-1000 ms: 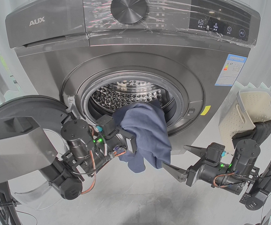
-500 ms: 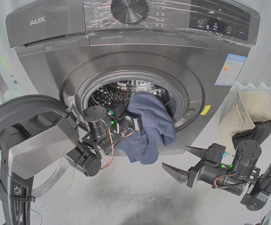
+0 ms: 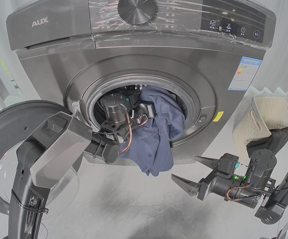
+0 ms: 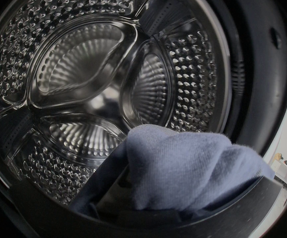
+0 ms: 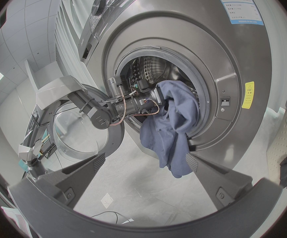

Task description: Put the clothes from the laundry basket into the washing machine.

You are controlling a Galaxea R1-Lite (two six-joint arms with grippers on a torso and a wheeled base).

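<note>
Dimpled steel drum (image 4: 84, 66) behind crumpled blue cloth (image 4: 183, 169)

Left end effector (image 3: 149, 107) carried blue garment (image 3: 160, 133) into drum (image 4: 84, 66).

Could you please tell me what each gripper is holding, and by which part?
Left gripper: the blue garment, by its bunched upper part. Right gripper: nothing, open.
</note>
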